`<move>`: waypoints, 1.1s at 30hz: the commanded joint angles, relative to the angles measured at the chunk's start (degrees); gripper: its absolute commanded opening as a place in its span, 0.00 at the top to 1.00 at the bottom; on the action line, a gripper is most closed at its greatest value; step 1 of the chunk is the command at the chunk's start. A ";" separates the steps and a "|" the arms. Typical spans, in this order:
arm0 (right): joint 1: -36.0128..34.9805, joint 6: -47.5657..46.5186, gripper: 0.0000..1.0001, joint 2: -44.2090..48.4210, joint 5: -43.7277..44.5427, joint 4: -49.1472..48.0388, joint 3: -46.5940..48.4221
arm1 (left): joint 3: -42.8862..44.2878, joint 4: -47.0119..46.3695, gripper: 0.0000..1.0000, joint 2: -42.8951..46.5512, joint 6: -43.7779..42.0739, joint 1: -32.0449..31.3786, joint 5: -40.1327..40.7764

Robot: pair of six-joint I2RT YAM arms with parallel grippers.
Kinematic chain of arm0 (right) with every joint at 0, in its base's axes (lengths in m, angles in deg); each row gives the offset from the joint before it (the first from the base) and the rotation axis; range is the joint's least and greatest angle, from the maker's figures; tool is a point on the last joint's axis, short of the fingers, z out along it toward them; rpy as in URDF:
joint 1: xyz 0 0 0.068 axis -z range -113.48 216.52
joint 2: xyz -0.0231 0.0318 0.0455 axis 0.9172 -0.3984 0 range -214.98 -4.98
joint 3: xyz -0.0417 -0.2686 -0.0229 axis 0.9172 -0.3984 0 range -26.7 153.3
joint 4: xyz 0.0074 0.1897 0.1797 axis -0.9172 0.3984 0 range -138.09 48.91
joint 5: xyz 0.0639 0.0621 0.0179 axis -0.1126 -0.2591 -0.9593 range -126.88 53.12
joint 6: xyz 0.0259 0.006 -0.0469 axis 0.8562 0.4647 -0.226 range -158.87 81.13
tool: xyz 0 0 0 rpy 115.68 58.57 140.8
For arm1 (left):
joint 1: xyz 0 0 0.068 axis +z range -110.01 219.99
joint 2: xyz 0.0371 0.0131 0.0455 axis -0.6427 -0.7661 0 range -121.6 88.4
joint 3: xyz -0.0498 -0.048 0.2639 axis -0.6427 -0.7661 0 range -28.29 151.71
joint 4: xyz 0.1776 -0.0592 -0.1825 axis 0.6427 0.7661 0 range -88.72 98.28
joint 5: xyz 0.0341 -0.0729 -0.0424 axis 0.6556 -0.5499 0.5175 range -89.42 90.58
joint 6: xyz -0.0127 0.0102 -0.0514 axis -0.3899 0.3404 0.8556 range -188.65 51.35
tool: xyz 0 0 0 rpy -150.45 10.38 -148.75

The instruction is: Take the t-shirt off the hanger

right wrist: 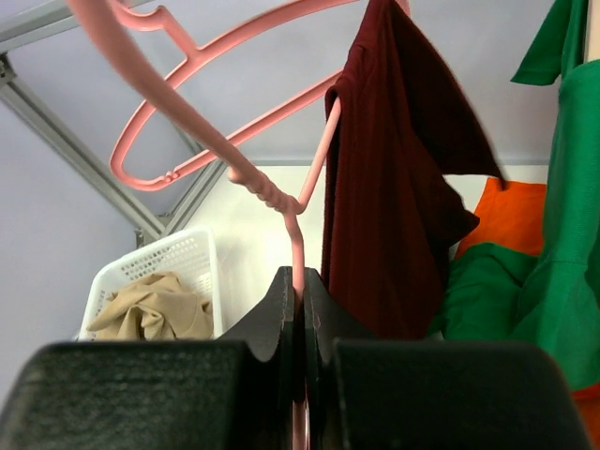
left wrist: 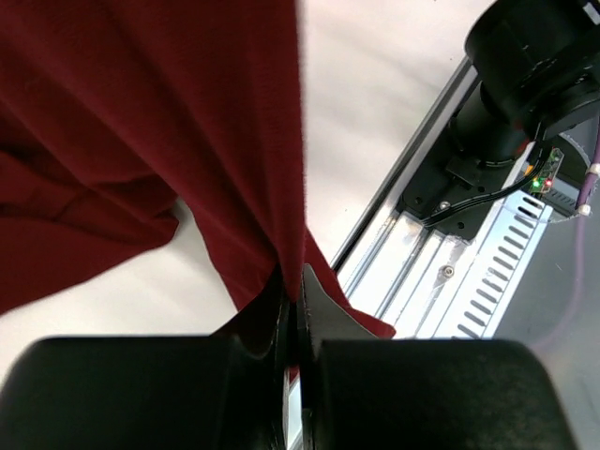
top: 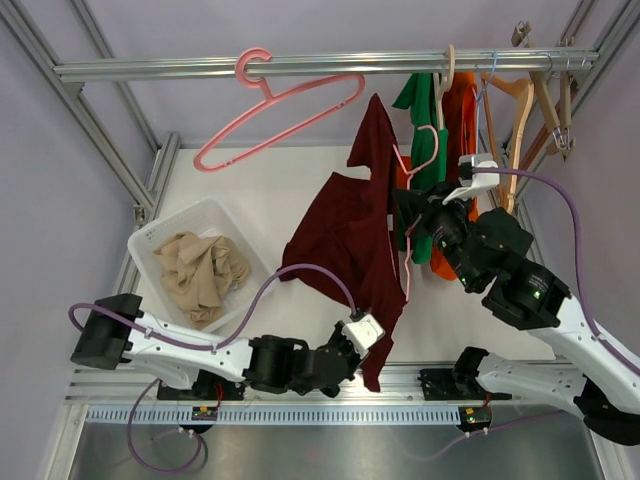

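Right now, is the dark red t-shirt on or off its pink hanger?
Partly on: the t-shirt hangs from one arm of the pink hanger, its lower edge pinched in the left gripper.

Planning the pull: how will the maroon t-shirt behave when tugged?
Likely floppy: the maroon t-shirt drapes in loose folds. Probably light: the left tool holds it by a pinched edge. It may snag where it hangs over the pink hanger.
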 commanded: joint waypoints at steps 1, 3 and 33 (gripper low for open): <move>0.06 -1.30 1.00 4.59 -2.97 -6.55 6.50 | -2.47 1.91 1.00 2.48 5.93 -1.12 1.08; 0.05 -0.07 1.00 7.22 -4.21 -5.40 5.36 | -2.73 3.58 1.00 3.63 5.06 -1.12 3.00; 0.06 11.80 1.00 26.83 -47.44 6.83 1.75 | 7.19 -27.25 0.66 17.79 -48.70 11.01 19.80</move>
